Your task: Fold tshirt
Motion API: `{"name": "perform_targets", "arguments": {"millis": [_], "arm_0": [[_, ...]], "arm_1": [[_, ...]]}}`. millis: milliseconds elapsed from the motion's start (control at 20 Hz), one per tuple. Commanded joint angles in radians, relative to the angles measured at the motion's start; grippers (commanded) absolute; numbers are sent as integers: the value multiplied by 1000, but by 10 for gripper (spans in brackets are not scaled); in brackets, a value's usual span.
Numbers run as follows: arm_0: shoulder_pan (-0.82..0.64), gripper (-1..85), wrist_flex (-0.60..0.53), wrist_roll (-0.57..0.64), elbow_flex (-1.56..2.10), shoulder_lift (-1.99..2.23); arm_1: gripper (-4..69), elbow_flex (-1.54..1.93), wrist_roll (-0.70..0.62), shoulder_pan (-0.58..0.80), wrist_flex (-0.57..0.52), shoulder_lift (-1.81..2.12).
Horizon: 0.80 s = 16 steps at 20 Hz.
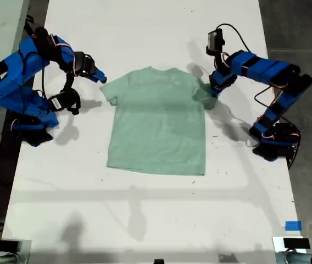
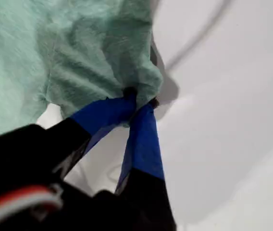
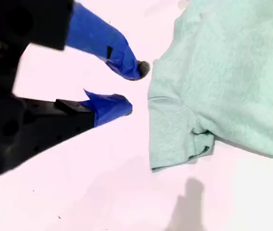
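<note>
First tool [image 2: 139,103]: blue jaws closed together, pinching the bunched edge of one sleeve of the tshirt [image 1: 159,124]. The first wrist view shows this pinch; in the exterior view the tool [image 1: 213,91] merely meets the sleeve at the shirt's right. Second tool [image 3: 131,89]: jaws parted, nothing between them, just beside the other sleeve and apart from it. The exterior view shows it [image 1: 100,78] at the shirt's left. The shirt lies flat mid-worktop [image 1: 145,220], on white surface.

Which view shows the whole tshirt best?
The exterior view: the tshirt lies flat and fully visible. The first wrist view shows only a pinched sleeve, the second wrist view only the other sleeve and part of the body.
</note>
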Motion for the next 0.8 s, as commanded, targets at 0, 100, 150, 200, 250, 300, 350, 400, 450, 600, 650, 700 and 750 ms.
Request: {"name": "perform_targets", "arguments": {"millis": [0, 100, 150, 200, 250, 300, 350, 400, 450, 600, 650, 700, 750], "arm_0": [[-3, 92, -18, 3, -34, 5], [0, 93, -20, 0, -34, 6], [5, 93, -21, -2, -31, 6], [8, 93, -21, -2, -26, 9], [8, 94, -25, -3, -17, 12], [9, 94, -31, -3, -9, 17], [9, 95, -35, -3, -5, 17], [9, 95, -40, -3, -3, 15], [9, 95, -41, -2, -2, 14], [8, 96, -52, -2, 11, 14], [8, 96, -55, -2, 15, 14], [6, 96, -61, -3, 18, 14], [6, 97, -64, -3, 21, 14]], "arm_1": [[-1, -106, -35, 21, 87, 11], [-1, -166, -43, 21, 181, 54], [-1, -189, -41, 14, 221, 98], [-1, -216, -31, 0, 258, 146], [-1, -258, -17, -21, 298, 184], [-1, -328, 6, -61, 354, 202], [-1, -416, 31, -110, 403, 201], [-1, -514, 61, -166, 442, 179], [-1, -618, 94, -222, 472, 141], [-1, -950, 187, -387, 518, -58], [-1, -1052, 215, -439, 508, -144], [-1, -1127, 239, -483, 476, -222], [-1, -1166, 262, -520, 426, -284]]}}
